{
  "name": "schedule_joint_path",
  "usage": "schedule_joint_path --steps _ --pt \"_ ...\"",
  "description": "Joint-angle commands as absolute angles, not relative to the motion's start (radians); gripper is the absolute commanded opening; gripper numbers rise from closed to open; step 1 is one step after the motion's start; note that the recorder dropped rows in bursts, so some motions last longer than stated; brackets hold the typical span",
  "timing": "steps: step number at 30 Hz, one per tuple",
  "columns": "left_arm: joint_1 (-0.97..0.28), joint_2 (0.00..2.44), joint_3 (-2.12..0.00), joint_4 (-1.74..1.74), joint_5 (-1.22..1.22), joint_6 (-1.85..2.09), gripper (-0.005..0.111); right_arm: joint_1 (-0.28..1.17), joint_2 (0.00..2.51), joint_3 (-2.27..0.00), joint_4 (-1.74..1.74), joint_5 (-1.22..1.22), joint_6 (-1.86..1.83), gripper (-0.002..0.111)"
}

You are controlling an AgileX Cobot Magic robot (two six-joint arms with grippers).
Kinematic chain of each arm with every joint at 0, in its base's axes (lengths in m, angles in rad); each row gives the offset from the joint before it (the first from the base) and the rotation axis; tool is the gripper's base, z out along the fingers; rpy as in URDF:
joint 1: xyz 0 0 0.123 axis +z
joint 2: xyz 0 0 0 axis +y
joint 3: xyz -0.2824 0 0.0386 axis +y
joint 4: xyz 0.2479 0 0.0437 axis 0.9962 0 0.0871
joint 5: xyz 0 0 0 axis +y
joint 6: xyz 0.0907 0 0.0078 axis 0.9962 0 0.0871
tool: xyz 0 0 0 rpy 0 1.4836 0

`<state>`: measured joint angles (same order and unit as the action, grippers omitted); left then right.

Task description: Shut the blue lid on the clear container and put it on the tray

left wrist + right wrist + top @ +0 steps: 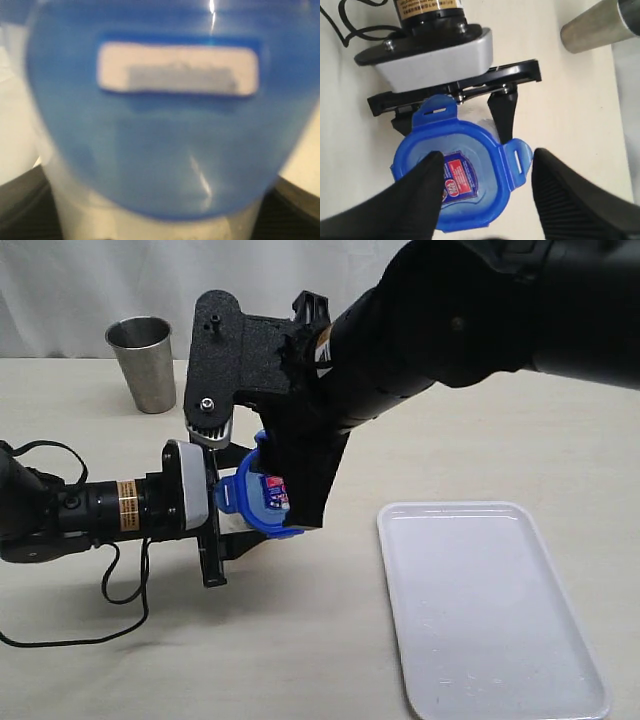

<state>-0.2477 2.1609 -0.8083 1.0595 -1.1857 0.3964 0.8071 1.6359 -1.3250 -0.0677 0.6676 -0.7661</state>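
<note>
The clear container (238,525) lies level above the table with my left gripper (226,528) shut on its body. The blue lid (262,502) sits over its mouth, and two of its flaps (520,160) stick outwards. In the left wrist view a flap of the lid fills most of the picture, in front of the container. My right gripper (487,155) is open at the lid (470,150). One finger (420,195) overlaps the lid's label and the other (570,200) stands clear of a flap. The white tray (490,610) lies flat at the right.
A steel cup (143,362) stands at the back left, also in the right wrist view as the cup (600,25). The left arm's black cable (120,590) loops on the table. A white curtain hangs behind the table.
</note>
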Motion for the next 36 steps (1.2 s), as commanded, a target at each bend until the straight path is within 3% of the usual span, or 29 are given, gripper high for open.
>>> schedule_joint_path --steps 1,9,12,19,24,36 --pt "-0.255 2.156 -0.803 1.125 -1.221 0.400 0.000 0.760 1.710 -1.383 -0.060 0.776 -0.712 0.052" --pt "-0.255 2.156 -0.815 1.151 -1.221 0.388 0.000 0.757 1.787 -1.393 0.015 0.768 -0.874 0.052" --pt "-0.255 2.156 -0.816 1.168 -1.221 0.385 0.000 0.757 1.830 -1.393 0.018 0.829 -0.885 0.044" --pt "-0.255 2.156 -0.816 1.170 -1.221 0.302 0.000 0.757 1.888 -1.419 0.059 0.872 -0.878 0.042" --pt "-0.255 2.156 -0.834 1.196 -1.221 0.254 0.000 0.757 1.888 -1.433 0.064 0.891 -0.877 0.023" --pt "-0.255 2.156 -0.834 1.083 -1.215 0.028 0.000 0.754 1.878 -1.523 -0.224 0.828 -0.495 0.027"
